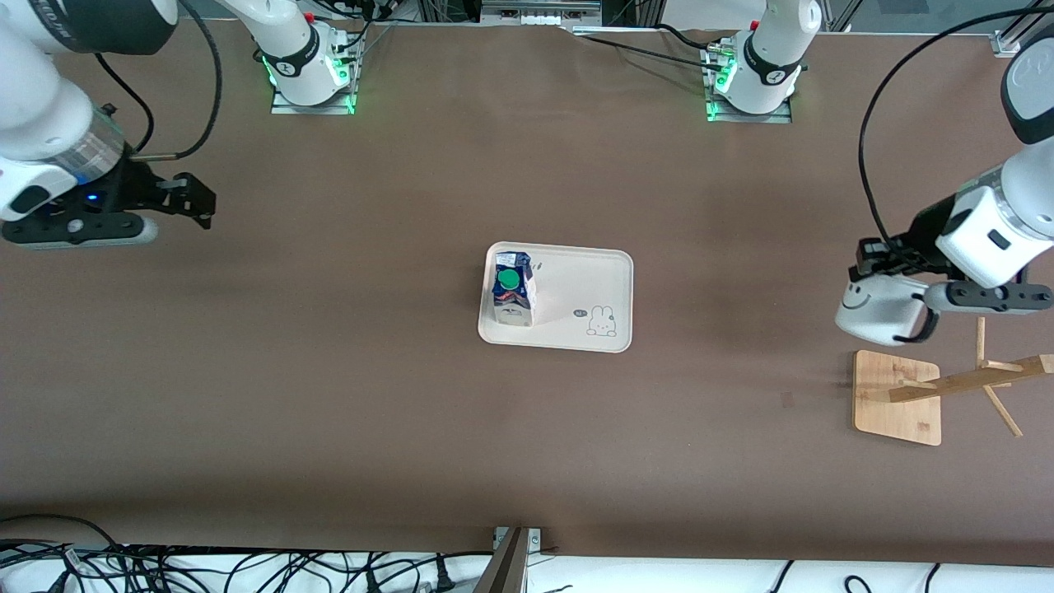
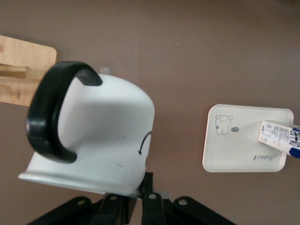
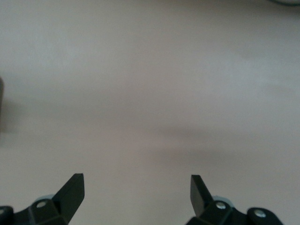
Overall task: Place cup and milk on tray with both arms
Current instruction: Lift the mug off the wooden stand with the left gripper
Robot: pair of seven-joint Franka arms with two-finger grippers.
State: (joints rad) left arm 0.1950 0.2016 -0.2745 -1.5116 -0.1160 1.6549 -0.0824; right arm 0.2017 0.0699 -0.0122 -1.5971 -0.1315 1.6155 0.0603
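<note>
At mid-frame the milk [image 1: 513, 296] stands on the tray [image 1: 593, 284], at right the left gripper [image 1: 879, 262] clasps the cup [image 1: 874, 308] above the wooden stand [image 1: 897, 398], and upper left the right gripper [image 1: 193, 202] waits, spread and empty.

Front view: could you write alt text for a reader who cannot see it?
The left pincer holds a white smiley mug in the air above a wooden stand base. A milk carton stands on a cream rabbit tray mid-table, while the right pincer waits open at its own end.
</note>
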